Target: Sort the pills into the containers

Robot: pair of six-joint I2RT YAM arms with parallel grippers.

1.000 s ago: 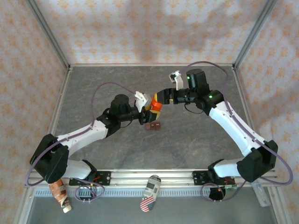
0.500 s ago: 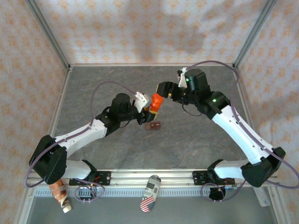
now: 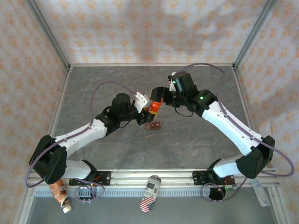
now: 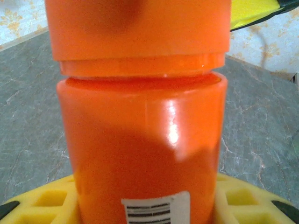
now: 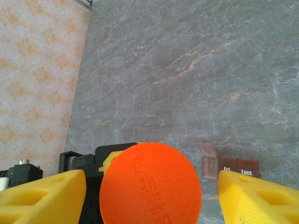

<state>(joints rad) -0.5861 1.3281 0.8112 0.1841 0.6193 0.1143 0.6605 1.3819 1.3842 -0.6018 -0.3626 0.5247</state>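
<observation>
Early stage: the left tool gripped the orange bottle, and the right tool stood open around its cap, which was not yet off. The containers lay at six o'clock, seemingly unfilled.

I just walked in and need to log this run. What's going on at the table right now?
The left gripper holds the orange bottle by its body. The right gripper sits open over the bottle's cap, with a yellow finger on either side and a gap to each, so the cap is not yet gripped. The dark red-brown pill box lies on the table close by.
</observation>
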